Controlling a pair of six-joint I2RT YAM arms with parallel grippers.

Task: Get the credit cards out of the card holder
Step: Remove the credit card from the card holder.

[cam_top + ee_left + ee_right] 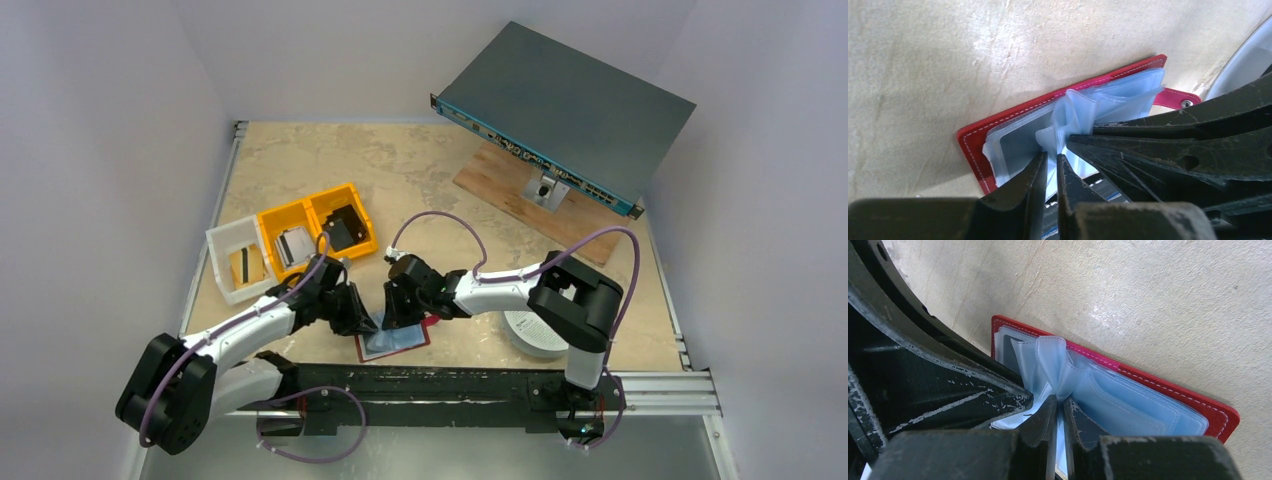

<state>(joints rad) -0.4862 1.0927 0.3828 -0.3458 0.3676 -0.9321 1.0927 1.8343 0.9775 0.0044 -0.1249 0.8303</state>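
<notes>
While clamped on a pale blue-grey plastic sleeve point(1073, 107), showed a mere sliver between the black fingers point(1030, 185) of the left gripper point(1052, 159); likewise the right gripper point(1060, 407), from the opposite side. Found the dark red leather-like folding card holder point(395, 343) open between them, by the near edge of the beige table point(420, 170), long axis left-right, snap tab point(1178, 97) rightmost.

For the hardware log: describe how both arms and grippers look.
The left arm and right arm have white links between black joints, each trailed by a purple cable. The left gripper and right gripper have black tapered fingers, scuffed pale.
</notes>
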